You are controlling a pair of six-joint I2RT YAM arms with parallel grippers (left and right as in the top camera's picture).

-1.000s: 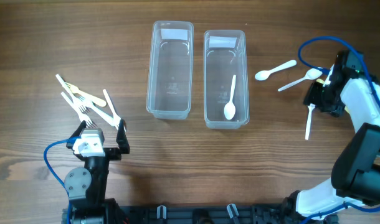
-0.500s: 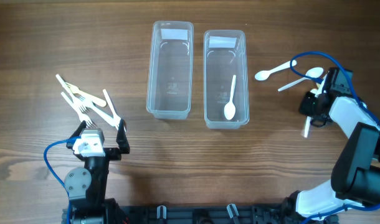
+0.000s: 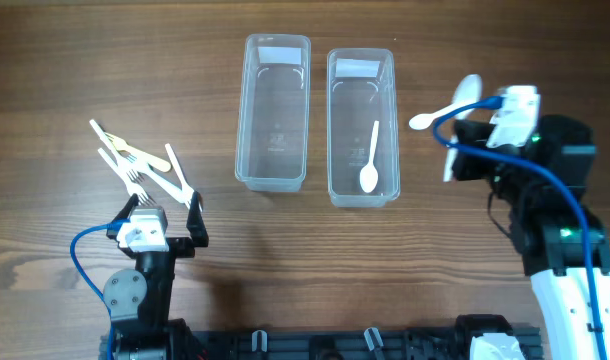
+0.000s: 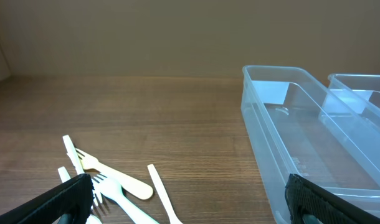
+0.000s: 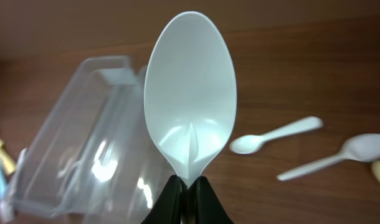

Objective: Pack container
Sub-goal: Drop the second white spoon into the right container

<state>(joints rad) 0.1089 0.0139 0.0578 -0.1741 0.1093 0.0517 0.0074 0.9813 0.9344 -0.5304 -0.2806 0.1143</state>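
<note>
The right gripper (image 5: pixel 187 190) is clenched on the neck of a white plastic spoon (image 5: pixel 190 93). It pinches just under the bowl, which stands upright straight beyond its fingertips with the hollow side facing the wrist camera. Behind the spoon and to this gripper's left lie two clear rectangular plastic containers, side by side. The nearer container (image 3: pixel 393 120) holds a second white plastic spoon (image 3: pixel 371 160); the farther container (image 3: pixel 243 120) holds nothing. To the gripper's right, a small loose white spoon (image 5: pixel 275 135) and a longer loose white spoon (image 5: pixel 339 155) rest on the brown wooden table (image 3: pixel 85 60). The left gripper (image 3: pixel 165 212) has its jaws spread wide, grasping nothing. A heap of white and cream plastic forks (image 4: pixel 109 180) lies just ahead of it, toward its left finger.
</note>
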